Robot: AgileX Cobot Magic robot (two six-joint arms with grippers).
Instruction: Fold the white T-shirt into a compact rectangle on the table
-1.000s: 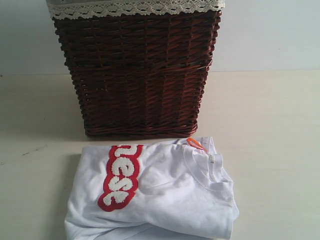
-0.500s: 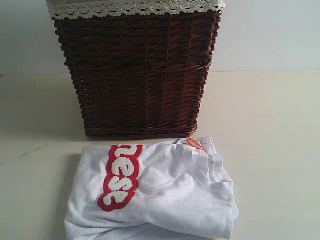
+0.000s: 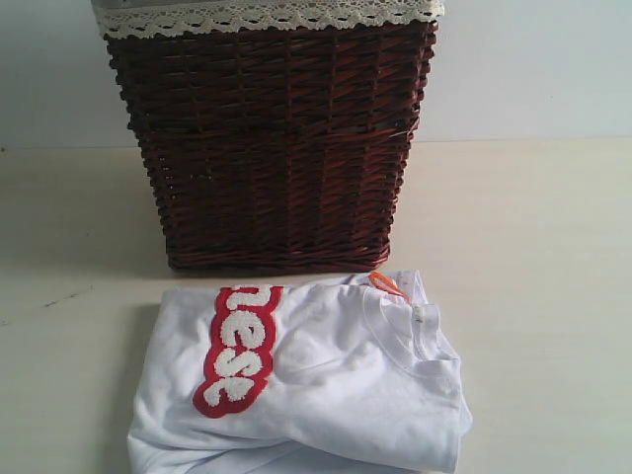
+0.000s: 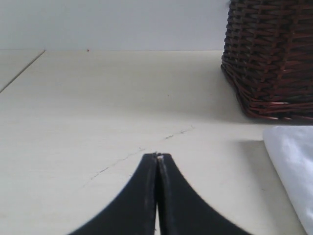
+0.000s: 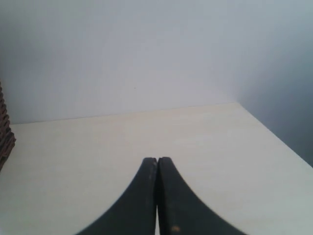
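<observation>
A: Both pairs of jaws are pressed together and empty: the left gripper point(image 4: 157, 156) and right gripper point(image 5: 157, 159) sit over bare table point(image 3: 533, 247).
B: And the white T-shirt point(image 3: 336, 385)?
A: Bundled on the table, just in front of the wicker basket point(image 3: 272, 148).
B: Risk?
A: A deep pinch might catch several layers and undo the bundle, or push it against the basket.

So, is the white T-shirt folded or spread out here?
Folded: the white T-shirt lies as a compact, layered bundle on the table, collar and red band on top.
</observation>
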